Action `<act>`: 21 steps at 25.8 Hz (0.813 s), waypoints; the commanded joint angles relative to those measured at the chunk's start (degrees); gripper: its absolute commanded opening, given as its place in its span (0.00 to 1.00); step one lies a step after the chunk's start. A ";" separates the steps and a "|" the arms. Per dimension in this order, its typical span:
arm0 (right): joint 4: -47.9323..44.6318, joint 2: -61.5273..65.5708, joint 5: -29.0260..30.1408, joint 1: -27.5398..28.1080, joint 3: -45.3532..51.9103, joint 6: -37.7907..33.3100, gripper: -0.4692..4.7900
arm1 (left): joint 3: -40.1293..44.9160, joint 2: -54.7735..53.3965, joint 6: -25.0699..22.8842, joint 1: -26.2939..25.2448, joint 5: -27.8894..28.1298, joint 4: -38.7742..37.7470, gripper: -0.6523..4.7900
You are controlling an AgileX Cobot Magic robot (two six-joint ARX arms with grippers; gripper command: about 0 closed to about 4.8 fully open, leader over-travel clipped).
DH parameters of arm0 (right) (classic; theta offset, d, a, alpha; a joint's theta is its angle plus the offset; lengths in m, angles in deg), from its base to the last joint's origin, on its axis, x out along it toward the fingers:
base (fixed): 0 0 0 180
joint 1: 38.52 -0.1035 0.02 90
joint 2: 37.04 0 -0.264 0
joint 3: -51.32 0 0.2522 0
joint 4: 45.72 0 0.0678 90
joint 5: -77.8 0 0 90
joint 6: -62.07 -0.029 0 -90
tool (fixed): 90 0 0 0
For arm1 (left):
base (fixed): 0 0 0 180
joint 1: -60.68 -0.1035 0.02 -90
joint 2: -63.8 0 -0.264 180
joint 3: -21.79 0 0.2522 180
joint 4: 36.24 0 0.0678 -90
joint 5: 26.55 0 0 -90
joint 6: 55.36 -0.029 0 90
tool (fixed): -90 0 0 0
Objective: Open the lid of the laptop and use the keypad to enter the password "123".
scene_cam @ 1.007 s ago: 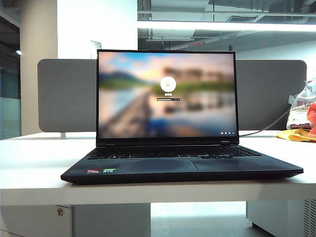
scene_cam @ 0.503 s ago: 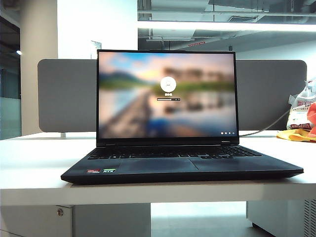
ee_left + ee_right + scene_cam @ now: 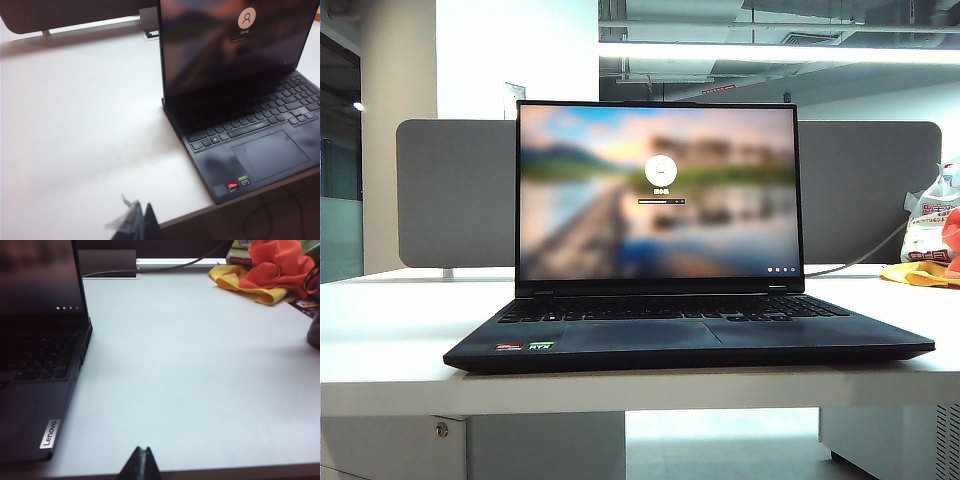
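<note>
The black laptop (image 3: 690, 338) sits on the white table (image 3: 380, 330), near its front edge. Its lid (image 3: 658, 190) stands upright and the screen shows a blurred login picture with a user icon. The keypad (image 3: 670, 310) lies uncovered, with nothing on it. No gripper shows in the exterior view. In the left wrist view my left gripper (image 3: 143, 204) hovers at the table's front edge, well clear of the laptop (image 3: 215, 165), fingers together with a scrap of clear tape on one. In the right wrist view my right gripper (image 3: 143, 449) is shut and empty, beside the laptop's (image 3: 35, 405) corner.
A wide grey divider board (image 3: 455, 195) stands behind the laptop. Orange and yellow cloth (image 3: 270, 270) and a printed bag (image 3: 930, 225) lie at the far right. A cable (image 3: 165, 267) runs along the back of the table.
</note>
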 commanded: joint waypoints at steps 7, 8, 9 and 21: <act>-2.25 0.00 -0.48 0.04 0.20 1.16 0.08 | -0.15 0.02 0.02 0.00 0.15 0.74 0.11; -2.40 0.00 -0.48 0.04 0.20 1.14 0.08 | -0.15 0.02 0.02 0.00 0.15 0.74 0.11; -2.45 0.00 -0.48 0.04 0.20 1.14 0.08 | -0.15 0.02 0.00 0.00 0.15 0.74 0.11; -2.43 0.00 -0.48 0.04 0.20 1.16 0.08 | -0.15 0.02 0.00 0.00 0.15 0.74 0.11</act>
